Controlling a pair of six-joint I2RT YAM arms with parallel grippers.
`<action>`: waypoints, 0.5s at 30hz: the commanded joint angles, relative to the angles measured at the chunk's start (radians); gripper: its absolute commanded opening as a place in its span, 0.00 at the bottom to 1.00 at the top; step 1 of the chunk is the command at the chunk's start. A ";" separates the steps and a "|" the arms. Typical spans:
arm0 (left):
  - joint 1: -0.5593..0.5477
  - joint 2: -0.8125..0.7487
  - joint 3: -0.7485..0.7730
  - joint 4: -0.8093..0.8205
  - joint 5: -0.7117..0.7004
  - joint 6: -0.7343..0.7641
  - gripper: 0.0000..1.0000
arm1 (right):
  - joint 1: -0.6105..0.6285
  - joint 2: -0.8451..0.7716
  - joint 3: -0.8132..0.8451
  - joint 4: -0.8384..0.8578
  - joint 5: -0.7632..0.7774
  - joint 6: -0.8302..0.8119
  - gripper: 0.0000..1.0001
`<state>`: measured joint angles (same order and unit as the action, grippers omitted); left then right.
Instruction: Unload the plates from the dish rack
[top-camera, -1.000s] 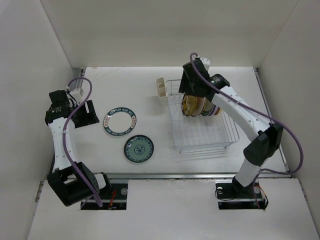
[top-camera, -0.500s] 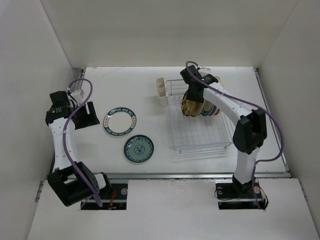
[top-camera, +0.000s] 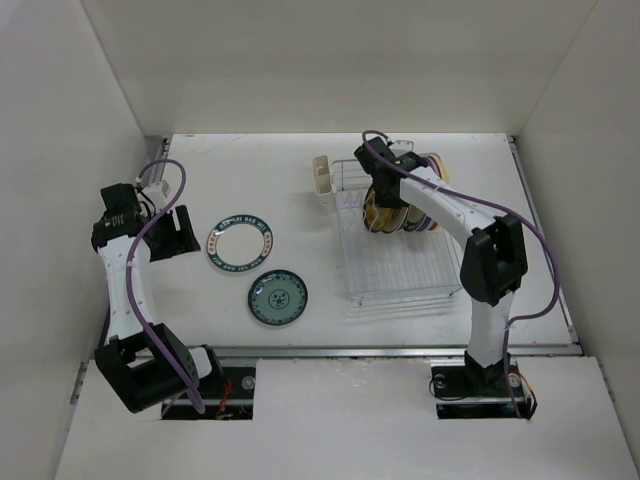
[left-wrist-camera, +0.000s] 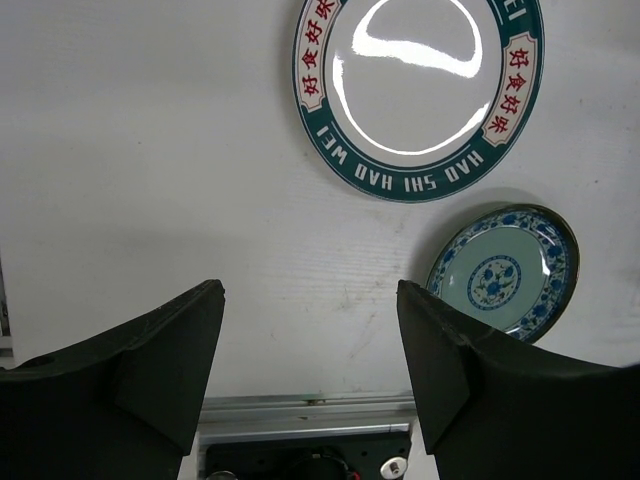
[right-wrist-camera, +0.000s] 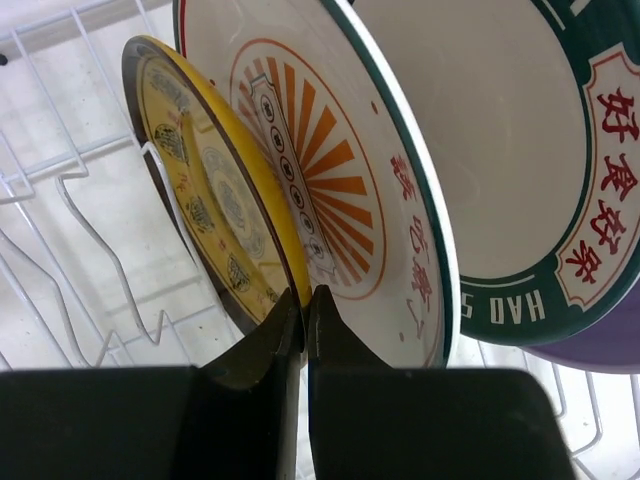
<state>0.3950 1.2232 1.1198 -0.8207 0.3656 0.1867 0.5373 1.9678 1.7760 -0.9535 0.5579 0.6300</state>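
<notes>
The wire dish rack stands right of centre with several plates upright at its far end. In the right wrist view these are an amber-yellow plate, a white plate with an orange centre, a teal-rimmed plate and a lavender plate. My right gripper is shut on the lower rim of the amber-yellow plate. Two plates lie flat on the table: a white one with a teal rim and a blue-green patterned one. My left gripper hovers open and holds nothing, left of them.
A small cream utensil cup hangs on the rack's far left corner. White walls close in the table on three sides. The rack's near half holds only wire prongs. A metal rail runs along the table's near edge.
My right arm reached down into the rack and its jaws closed from open onto the amber-yellow plate's rim. The left arm has not moved.
</notes>
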 joint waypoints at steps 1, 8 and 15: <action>0.004 -0.027 0.008 -0.024 0.012 0.022 0.67 | 0.004 -0.035 0.034 0.019 0.035 0.024 0.00; 0.004 -0.036 0.035 -0.024 0.012 0.013 0.67 | 0.120 -0.222 0.197 -0.154 0.244 0.023 0.00; 0.004 -0.045 0.035 -0.024 -0.008 0.003 0.67 | 0.230 -0.363 0.028 -0.032 -0.099 -0.104 0.00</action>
<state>0.3950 1.2087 1.1233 -0.8326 0.3641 0.1902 0.7391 1.6203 1.8668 -1.0588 0.6762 0.5991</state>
